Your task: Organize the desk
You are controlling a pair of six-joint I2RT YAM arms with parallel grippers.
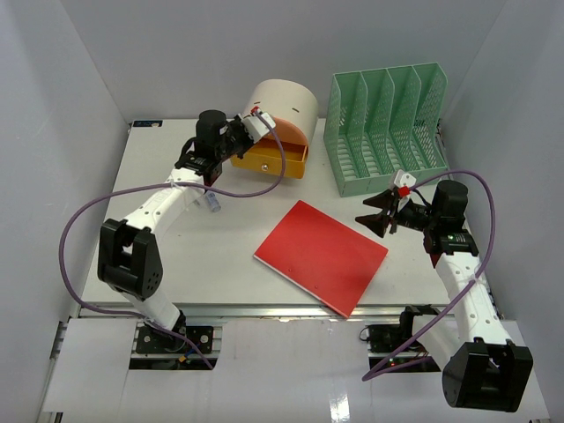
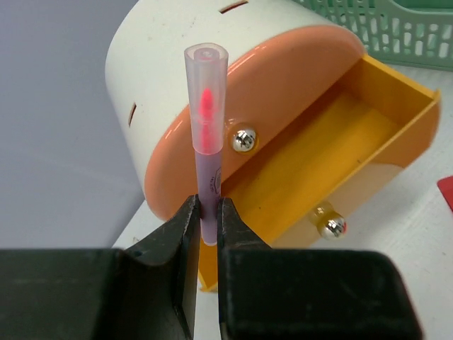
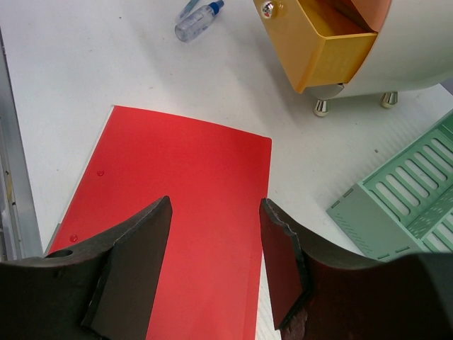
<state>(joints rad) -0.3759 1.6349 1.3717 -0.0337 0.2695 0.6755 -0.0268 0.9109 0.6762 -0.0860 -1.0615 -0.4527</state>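
By the drawer box (image 2: 283, 92), the left claw (image 2: 205, 212) pinches a pen (image 2: 207, 142).

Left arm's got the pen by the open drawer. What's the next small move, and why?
Probably carry the left gripper across until the pen sits over the yellow drawer: it grips the pen upright, and the drawer stands open beside it.

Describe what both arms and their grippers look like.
The left arm and right arm have white links between chunky black joint housings. A purple cable loops loosely along each. The left gripper and right gripper each have two black wedge-shaped fingers that taper to the tip, with a small red-and-white part behind them.
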